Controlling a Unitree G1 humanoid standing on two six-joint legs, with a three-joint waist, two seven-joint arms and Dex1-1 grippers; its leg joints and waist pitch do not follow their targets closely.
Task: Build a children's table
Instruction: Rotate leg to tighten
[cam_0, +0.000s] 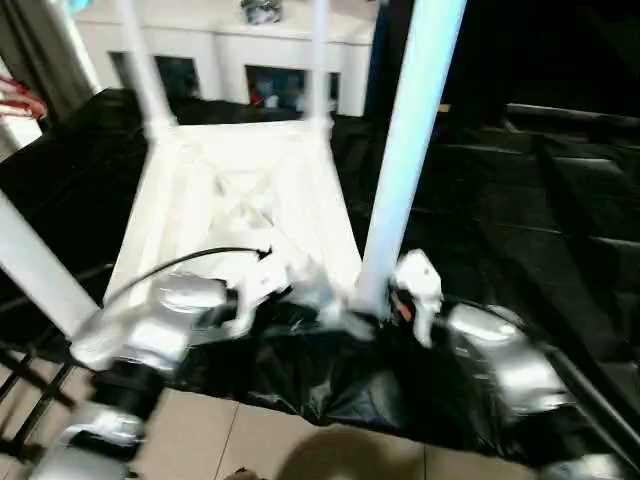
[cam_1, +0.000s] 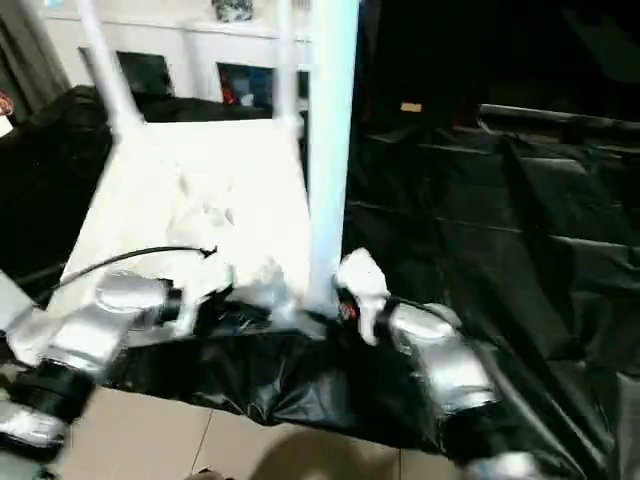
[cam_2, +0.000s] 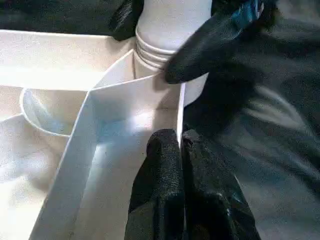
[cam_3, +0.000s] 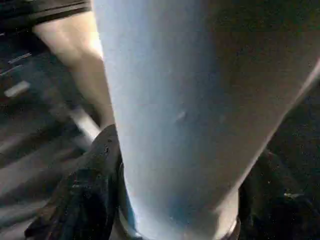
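One upturned white plastic rectangular tabletop (cam_0: 240, 215) with a ribbed underside; four long white plastic tube legs (cam_0: 410, 140) standing up from its corners; two silver robot forearms (cam_0: 495, 365); one white cabinet (cam_0: 225, 45) with dark glass doors behind.

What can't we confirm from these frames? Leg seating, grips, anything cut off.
- Near right leg: its upper end is cut off by the top edge of the eye views.
- Its seating depth: in the left wrist view the right gripper's finger covers part of the threaded base.
- Right gripper: motion blur hides its fingers in the eye views.
- Near left leg: both ends cut off or hidden behind the left forearm.
- Left gripper pinches the tabletop's rim; fingertip contact is partly hidden.
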